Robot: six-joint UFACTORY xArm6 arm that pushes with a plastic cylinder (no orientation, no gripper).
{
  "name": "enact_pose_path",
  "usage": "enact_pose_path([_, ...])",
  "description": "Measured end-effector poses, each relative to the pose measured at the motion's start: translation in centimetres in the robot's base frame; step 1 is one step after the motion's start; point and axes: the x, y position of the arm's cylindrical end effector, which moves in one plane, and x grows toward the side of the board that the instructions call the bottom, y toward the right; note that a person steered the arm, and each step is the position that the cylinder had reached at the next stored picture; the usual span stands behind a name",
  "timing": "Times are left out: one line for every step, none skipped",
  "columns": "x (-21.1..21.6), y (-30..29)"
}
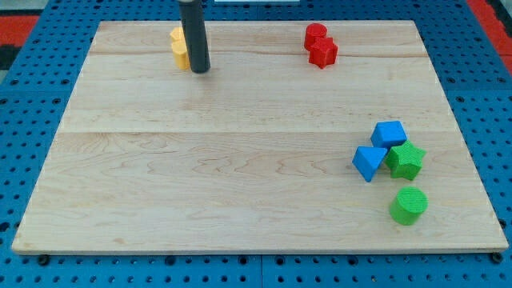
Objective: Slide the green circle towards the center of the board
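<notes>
Resting at the surface's (240,184) bottom right, the green circle (409,206) is untouched; my tip (200,70), a gripless end effector, is seen well apart.

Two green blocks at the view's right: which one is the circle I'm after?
The green circle, the round one alone nearest the view's bottom. The green star sits above it, against the blue blocks. My tip is by the yellow blocks.

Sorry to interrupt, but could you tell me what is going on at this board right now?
I am an arm ending in a dark rod, meant to slide the green circle block towards the middle of the wooden board. My tip sits near the view's top left, right beside the yellow blocks, far from the green circle, which lies at the lower right below the green star block and two blue blocks.
</notes>
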Motion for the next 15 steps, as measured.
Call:
enact_pose_path([3.4, 4.1])
enact_pose_path([3.6, 12.1])
enact_pose_path([3.6, 21.7])
enact_pose_path([5.5, 31.7])
enact_pose_path([11.2, 35.1])
enact_pose_path([17.3, 35.2])
enact_pose_path([22.8, 35.1])
enact_pose_path([24.2, 31.3])
enact_pose_path([24.2, 26.5])
enact_pose_path([24.2, 21.2])
enact_pose_path([23.4, 16.5])
enact_pose_path([20.2, 16.0])
enact_pose_path([16.7, 16.2])
enact_pose_path([14.2, 14.5])
enact_pose_path([12.7, 11.4])
